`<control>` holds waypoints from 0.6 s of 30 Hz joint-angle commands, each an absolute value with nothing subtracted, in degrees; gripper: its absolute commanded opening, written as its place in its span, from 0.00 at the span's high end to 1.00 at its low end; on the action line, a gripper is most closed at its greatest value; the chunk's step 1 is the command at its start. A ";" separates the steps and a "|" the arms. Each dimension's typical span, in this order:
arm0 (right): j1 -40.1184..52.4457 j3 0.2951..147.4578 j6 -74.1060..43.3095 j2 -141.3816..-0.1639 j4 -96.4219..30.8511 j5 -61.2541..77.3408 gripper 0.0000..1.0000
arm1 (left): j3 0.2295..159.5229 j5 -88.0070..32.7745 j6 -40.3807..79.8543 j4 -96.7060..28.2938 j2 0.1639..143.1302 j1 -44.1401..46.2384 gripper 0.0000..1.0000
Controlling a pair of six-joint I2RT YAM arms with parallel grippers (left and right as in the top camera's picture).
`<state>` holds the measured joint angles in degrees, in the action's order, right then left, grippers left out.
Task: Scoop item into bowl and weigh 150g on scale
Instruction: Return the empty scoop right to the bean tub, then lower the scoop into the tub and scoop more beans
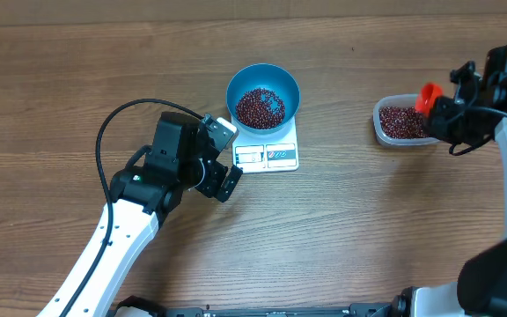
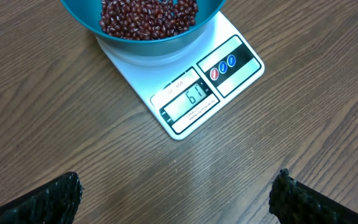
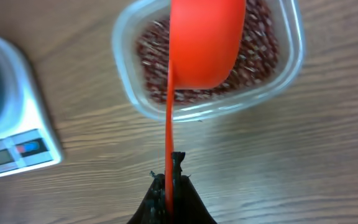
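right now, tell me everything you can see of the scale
The scale is a small flat white rectangle, plastic-looking, lying flat on the wooden table. A blue bowl of beans stands on its platform. The bare edge carries a display reading 61 and a dark-framed panel with one red and two blue buttons.

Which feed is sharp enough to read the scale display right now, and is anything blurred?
Left wrist: sharp, the scale display reads clearly, no glare. Right wrist: soft, the orange scoop close to the lens and the beans in the clear tub blurred. Overhead: even light, display too small to read.
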<state>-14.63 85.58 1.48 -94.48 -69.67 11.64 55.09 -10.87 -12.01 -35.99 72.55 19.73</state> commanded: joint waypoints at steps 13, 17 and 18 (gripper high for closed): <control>-15.07 85.01 1.52 -103.46 -66.83 -5.13 0.96 | 54.89 -10.50 -11.35 -35.94 72.86 19.42 0.00; -15.07 85.01 1.52 -103.55 -64.90 -5.08 0.96 | 54.89 -10.50 -11.35 -35.94 72.86 19.42 0.00; -15.07 85.01 1.52 -103.55 -64.69 -5.08 0.96 | 54.89 -10.50 -11.35 -35.94 72.86 19.42 0.00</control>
<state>-14.63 84.99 1.67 -103.68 -65.52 -2.59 55.09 -10.87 -12.01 -35.99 72.55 19.73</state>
